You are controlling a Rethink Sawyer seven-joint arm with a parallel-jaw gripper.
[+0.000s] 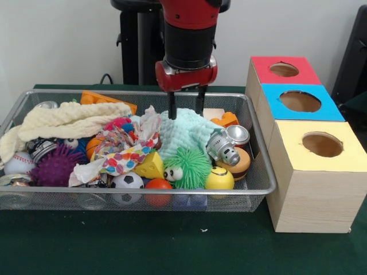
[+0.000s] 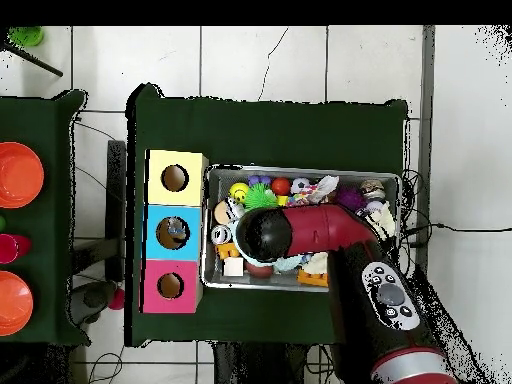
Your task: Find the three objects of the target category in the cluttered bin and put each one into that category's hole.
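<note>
Front view, as I read it from my remote station: the wire bin [image 1: 261, 172] sits on the green table [image 1: 172, 246], packed with toys and cloth. My gripper [image 1: 186, 112] hangs over the bin's middle, its two dark fingers [image 1: 171, 106] held apart with nothing between them, tips just at the top of a mint-green cloth [image 1: 186, 130].

Contents, left to right: a cream knitted cloth [image 1: 63, 119] draped along the back; a baseball [image 1: 18, 163]; a purple spiky ball [image 1: 54, 166]; a patterned cloth [image 1: 123, 150]; a yellow cheese wedge [image 1: 150, 166]; a small soccer ball [image 1: 127, 182]; an orange ball [image 1: 158, 186]; a green fuzzy toy with eyes [image 1: 186, 167]; a yellow smiley ball [image 1: 219, 179]; a silver toy robot [image 1: 222, 149]; a toy burger [image 1: 239, 165]; a metal can [image 1: 237, 135].

Beside the bin, on the picture's right, stands a row of three wooden boxes, each with one round hole in its top: red [image 1: 285, 70], blue [image 1: 301, 101], yellow [image 1: 321, 144]. I cannot tell which objects belong to the target category.

Overhead view: the arm [image 2: 320, 232] covers much of the bin; the blue box's hole [image 2: 173, 232] shows something inside.
</note>
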